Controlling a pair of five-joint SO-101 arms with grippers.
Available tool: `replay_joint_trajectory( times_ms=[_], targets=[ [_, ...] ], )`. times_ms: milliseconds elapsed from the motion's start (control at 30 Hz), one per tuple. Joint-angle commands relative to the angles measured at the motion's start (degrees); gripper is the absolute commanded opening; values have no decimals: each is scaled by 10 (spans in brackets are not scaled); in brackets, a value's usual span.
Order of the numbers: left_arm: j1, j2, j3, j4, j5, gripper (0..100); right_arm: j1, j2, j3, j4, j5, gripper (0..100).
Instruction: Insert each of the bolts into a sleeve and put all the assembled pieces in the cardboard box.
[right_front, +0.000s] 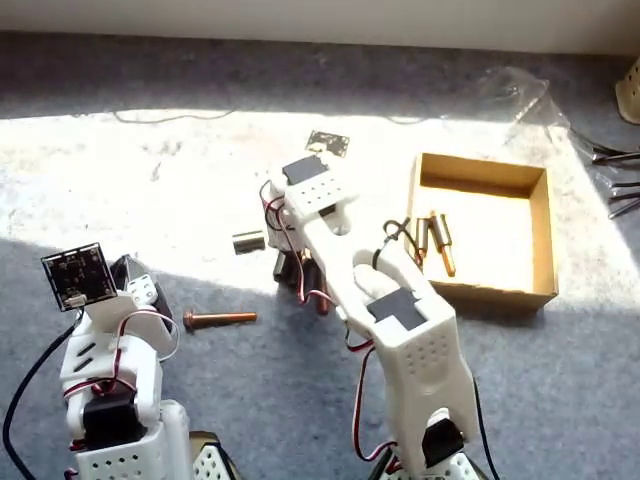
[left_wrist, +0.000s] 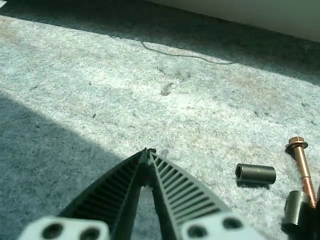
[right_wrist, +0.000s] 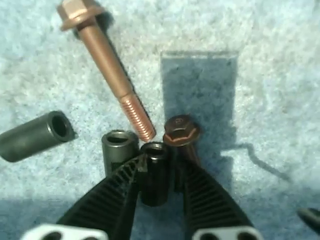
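My right gripper (right_wrist: 164, 162) stands low over the carpet, partly open around a dark sleeve (right_wrist: 154, 172); a brown bolt (right_wrist: 181, 132) lies slanting behind its right finger. Just outside one finger a grey sleeve (right_wrist: 119, 147) stands on end. A copper bolt (right_wrist: 105, 65) (right_front: 220, 318) lies flat, its threaded tip toward the gripper. Another sleeve (right_wrist: 32, 137) (right_front: 248, 241) lies on its side. The cardboard box (right_front: 480, 166) holds two assembled pieces (right_front: 435, 240). My left gripper (left_wrist: 148, 151) is shut on nothing over bare carpet, left of the lying sleeve (left_wrist: 256, 173).
The right arm (right_front: 400, 320) stretches between the loose parts and the box. A clear plastic bag (right_front: 515, 90) and dark tools (right_front: 615, 180) lie beyond the box. A small dark plate (right_front: 328, 143) lies past the arm. A thin wire (left_wrist: 185, 56) runs along the carpet.
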Motion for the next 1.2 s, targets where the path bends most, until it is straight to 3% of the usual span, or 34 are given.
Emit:
replay_joint_trajectory(
  times_ms=[0,1167],
  targets=[
    [-6,0,-5,-12,4,20,-22,-7,-9,12,11,87],
    [-6,0,-5,-12,4,20,-32,17,33,1,12,88]
  ],
)
